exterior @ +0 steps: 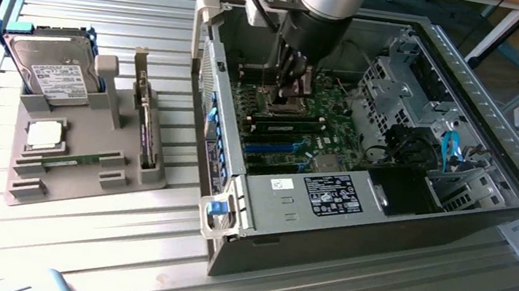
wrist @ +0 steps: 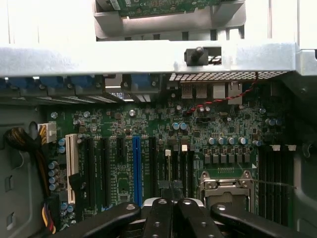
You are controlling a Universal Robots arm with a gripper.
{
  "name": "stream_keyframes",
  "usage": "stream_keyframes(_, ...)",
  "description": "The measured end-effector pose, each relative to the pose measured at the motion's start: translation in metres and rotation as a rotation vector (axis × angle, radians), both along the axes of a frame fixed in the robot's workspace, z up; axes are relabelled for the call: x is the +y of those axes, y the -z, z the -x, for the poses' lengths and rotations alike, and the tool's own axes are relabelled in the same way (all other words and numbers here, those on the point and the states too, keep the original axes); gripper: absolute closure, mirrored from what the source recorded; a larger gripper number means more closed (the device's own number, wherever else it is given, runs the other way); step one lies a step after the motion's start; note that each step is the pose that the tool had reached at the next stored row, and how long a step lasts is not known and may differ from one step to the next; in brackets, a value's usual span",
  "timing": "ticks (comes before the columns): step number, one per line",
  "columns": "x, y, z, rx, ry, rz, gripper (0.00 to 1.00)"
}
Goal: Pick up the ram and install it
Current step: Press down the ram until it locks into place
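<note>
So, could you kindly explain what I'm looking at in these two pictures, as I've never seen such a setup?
It is a robot arm working inside an open computer case. One picture comes from a camera beside the table, the other from a camera on the arm's wrist looking at the motherboard. The gripper is down by the memory slots with its fingers shut; they pinch nothing. On the table, a grey holder carries a hard drive, a processor chip, an upright card and one ram stick lying flat.
</note>
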State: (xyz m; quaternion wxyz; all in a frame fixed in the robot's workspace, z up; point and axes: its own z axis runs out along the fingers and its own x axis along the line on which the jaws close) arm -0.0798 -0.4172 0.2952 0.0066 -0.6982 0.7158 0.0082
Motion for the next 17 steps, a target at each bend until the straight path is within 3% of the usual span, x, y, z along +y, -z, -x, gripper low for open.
stream_keyframes(17,0.0008,0.0000,-0.064,0.0000,0.000,0.0000,0.90)
